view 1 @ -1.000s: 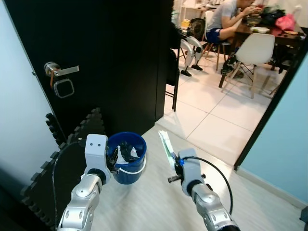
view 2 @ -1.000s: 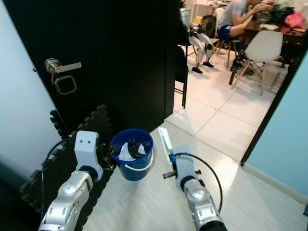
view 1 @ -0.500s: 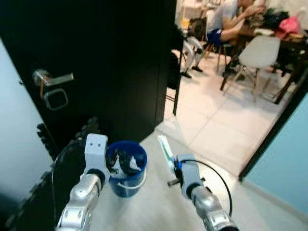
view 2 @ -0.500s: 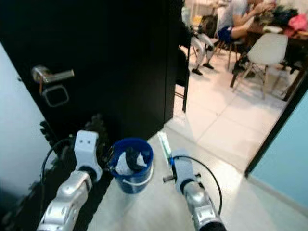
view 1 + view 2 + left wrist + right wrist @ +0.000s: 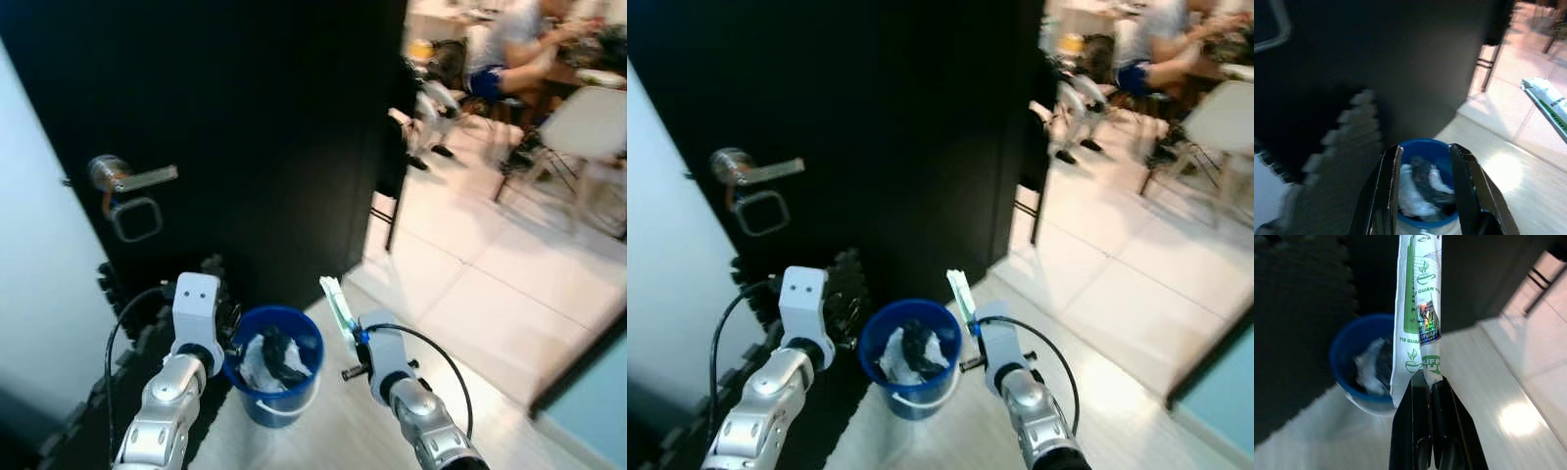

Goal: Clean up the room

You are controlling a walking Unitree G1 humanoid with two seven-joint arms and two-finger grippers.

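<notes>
Currently the clean-up is partway done, judging by the scene: the blue bucket on the pale floor beside the black door already holds crumpled white and dark rubbish. The right gripper has its fingers closed on a green-and-white tea packet, held upright just beside the bucket rim and not yet over the opening. The left gripper hangs with fingers spread apart, empty, at the bucket's left rim. Remaining work, as judged: carry the packet over the bucket and release it.
</notes>
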